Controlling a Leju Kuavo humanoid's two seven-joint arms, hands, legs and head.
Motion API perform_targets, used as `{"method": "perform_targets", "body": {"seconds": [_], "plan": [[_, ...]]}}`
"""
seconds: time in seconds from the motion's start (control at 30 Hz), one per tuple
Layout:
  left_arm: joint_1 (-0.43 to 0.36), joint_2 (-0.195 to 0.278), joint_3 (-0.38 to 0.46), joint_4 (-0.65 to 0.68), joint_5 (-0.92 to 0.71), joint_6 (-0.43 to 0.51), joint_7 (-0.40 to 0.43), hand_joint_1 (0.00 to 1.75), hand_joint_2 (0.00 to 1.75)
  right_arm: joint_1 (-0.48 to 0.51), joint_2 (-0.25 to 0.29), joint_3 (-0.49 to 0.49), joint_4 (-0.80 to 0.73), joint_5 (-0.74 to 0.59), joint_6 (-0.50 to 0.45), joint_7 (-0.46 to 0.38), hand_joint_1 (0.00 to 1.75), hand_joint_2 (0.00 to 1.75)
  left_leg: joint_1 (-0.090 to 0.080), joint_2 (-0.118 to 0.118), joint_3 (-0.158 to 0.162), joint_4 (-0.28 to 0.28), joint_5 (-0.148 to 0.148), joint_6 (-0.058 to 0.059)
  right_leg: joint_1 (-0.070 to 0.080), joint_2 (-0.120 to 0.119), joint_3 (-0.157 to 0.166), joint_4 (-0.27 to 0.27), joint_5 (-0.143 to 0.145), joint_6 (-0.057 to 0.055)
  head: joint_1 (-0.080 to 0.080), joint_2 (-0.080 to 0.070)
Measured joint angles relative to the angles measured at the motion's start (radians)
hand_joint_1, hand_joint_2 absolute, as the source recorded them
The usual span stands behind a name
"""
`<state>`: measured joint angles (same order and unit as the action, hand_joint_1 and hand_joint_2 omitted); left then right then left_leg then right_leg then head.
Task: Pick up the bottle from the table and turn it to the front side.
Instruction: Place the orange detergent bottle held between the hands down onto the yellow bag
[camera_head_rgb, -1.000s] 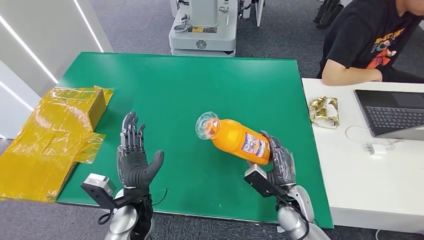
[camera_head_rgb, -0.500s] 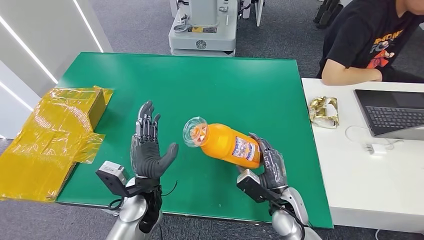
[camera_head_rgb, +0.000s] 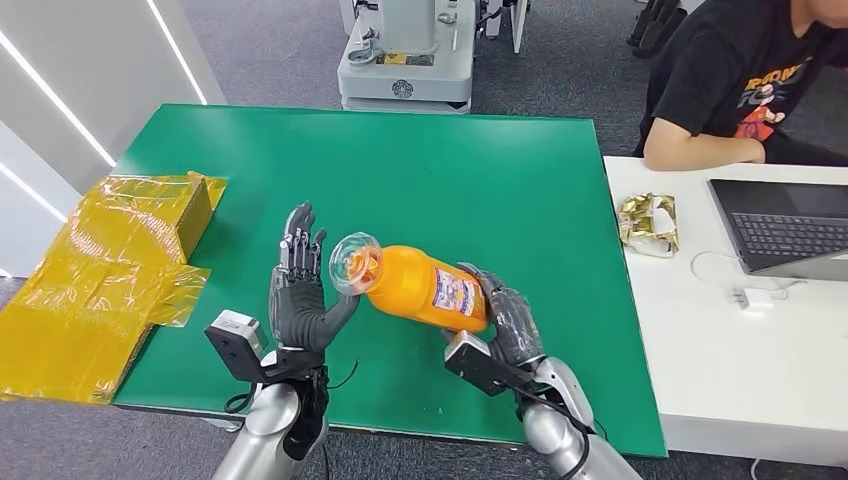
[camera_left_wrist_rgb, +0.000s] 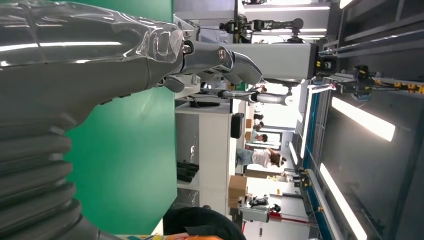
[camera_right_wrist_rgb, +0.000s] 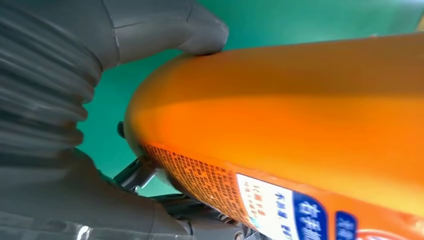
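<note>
Glossy clear plastic on the orange bottle (camera_head_rgb: 415, 287), with a printed paper-like label. Matt green covering over the table (camera_head_rgb: 400, 170). Ribbed grey rubbery cover behind the right hand (camera_head_rgb: 505, 320); crinkled glossy clear film (camera_head_rgb: 95, 270) alongside.

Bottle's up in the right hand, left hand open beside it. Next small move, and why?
Probably close the left hand on the bottle near its clear end: the right hand grips only the base, the bottle lies tilted off the table, and the open palm faces it.
</note>
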<state>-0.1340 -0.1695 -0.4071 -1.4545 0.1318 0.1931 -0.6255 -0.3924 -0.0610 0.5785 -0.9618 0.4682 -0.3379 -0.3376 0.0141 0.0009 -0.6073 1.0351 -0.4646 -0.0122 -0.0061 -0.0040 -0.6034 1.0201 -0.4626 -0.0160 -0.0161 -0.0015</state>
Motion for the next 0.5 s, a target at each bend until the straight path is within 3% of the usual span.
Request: {"method": "perform_targets", "body": {"seconds": [0.23, 0.5], "plan": [[-0.014, 0.0, 0.001, 0.013, 0.015, 0.006, 0.007, 0.0, 1.75, -0.026, 0.025, 0.043, 0.066, 0.017, 0.091, 0.041, 1.75, 1.75, 0.0, 0.0, 0.0, 0.0, 0.0, 0.0, 0.0, 0.0, 0.0, 0.0, 0.0, 0.0, 0.0, 0.0], [-0.02, 0.0, 0.001, 0.016, 0.023, 0.016, 0.018, 0.0, 1.75, -0.038, 0.064, 0.044, 0.088, 0.0, 0.03, 0.078, 1.75, 1.75, 0.0, 0.0, 0.0, 0.0, 0.0, 0.0, 0.0, 0.0, 0.0, 0.0, 0.0, 0.0, 0.0, 0.0]]}}
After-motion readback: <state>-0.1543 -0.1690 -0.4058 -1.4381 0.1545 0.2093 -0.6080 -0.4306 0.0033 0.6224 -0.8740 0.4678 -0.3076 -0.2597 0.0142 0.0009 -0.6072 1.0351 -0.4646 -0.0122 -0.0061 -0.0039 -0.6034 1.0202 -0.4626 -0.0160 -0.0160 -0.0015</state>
